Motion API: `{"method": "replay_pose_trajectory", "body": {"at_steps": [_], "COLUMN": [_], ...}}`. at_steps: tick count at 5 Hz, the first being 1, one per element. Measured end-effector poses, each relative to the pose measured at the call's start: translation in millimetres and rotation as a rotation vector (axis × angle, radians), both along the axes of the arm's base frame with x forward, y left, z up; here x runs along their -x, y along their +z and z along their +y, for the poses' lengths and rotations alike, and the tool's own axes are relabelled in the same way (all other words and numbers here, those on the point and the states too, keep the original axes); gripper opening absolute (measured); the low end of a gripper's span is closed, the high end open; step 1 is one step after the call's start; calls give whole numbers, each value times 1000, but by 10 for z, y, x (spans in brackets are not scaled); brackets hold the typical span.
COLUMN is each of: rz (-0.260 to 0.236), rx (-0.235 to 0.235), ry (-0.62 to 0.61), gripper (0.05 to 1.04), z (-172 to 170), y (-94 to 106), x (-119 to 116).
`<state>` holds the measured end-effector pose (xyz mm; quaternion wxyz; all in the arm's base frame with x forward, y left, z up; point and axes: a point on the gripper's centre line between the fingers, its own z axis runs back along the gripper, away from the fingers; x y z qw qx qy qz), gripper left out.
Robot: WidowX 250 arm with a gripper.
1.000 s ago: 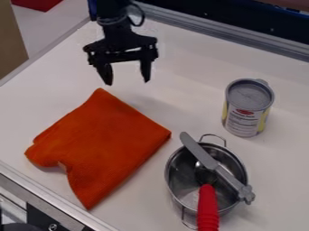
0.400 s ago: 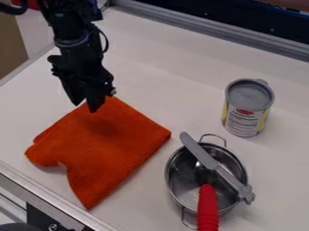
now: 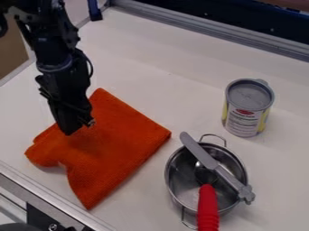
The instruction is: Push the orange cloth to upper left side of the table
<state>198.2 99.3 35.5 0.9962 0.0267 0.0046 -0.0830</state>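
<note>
Orange cloth point(image 3: 114, 146) lay near the table's point(image 3: 175, 58) lower left edge, where it had been, its outline unchanged. The gripper point(image 3: 71, 131) had swung from beyond the cloth's top corner to low over its left part; whether it was spread, pressed together or pinching fabric, I could not tell. That put it in place for contact, but no progress showed yet. The push probably called for steady pressure toward the upper left corner, lest the fabric merely bunch up.

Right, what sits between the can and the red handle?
The metal pot's far side, with the grey knife laid across it, between the can and the red handle; camera view.
</note>
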Motion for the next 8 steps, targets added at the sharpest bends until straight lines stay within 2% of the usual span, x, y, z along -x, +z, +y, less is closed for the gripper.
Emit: {"method": "replay_pose_trajectory", "body": {"at_steps": [1, 2, 3, 4, 6, 8], "rz": [15, 7, -8, -59, -132, -243], "rx": [9, 26, 23, 13, -6, -15], "ry": [-4, 25, 74, 177, 325, 445], "gripper": [52, 52, 52, 52, 52, 52], "z": [-119, -183, -217, -192, -118, -252], "y": [-130, -177, -238, -276, -288, -296], "x": [21, -51, -175, -398, -892, -1297]}}
